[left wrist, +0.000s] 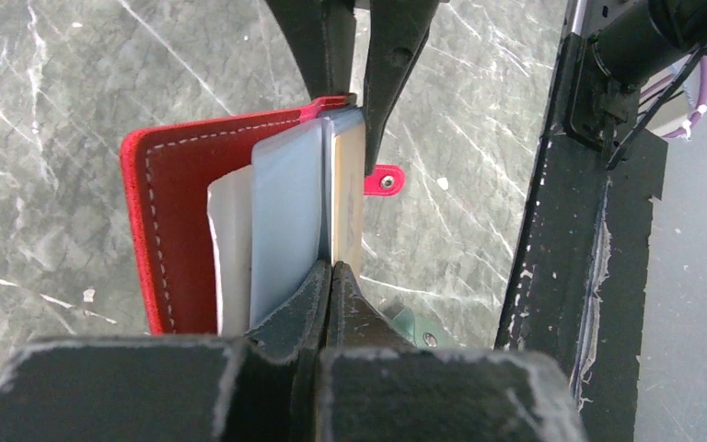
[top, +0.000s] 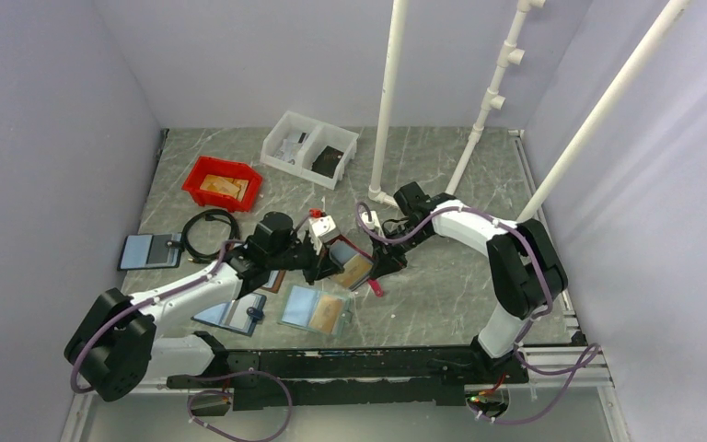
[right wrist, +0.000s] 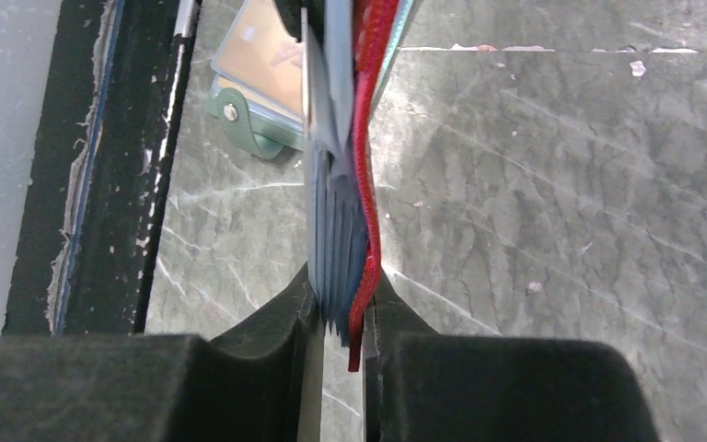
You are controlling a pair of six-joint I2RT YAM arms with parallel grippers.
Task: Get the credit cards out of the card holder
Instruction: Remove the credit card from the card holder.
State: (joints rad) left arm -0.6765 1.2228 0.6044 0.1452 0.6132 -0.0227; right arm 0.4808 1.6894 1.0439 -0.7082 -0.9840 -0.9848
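The red card holder (top: pixel 354 270) hangs open above the table's middle, held between both grippers. In the left wrist view its red cover (left wrist: pixel 184 212) faces left, with a pale blue-grey card (left wrist: pixel 285 221) and a tan-orange card (left wrist: pixel 350 184) standing in it and the pink tab (left wrist: pixel 384 180) sticking out right. My left gripper (left wrist: pixel 331 272) is shut on the holder's near edge, between those two cards. My right gripper (right wrist: pixel 341 313) is shut on the opposite edge, pinching several blue-grey leaves and the red cover (right wrist: pixel 362 184). Its fingers (left wrist: pixel 396 64) show at the top of the left wrist view.
A light teal holder with an orange card (top: pixel 318 310) and a blue-grey holder (top: pixel 235 313) lie near the front. A dark holder (top: pixel 150 250), a black cable (top: pixel 207 230), a red bin (top: pixel 224 182) and a white tray (top: pixel 308 147) sit left and behind. White pipes (top: pixel 388 101) rise at the back.
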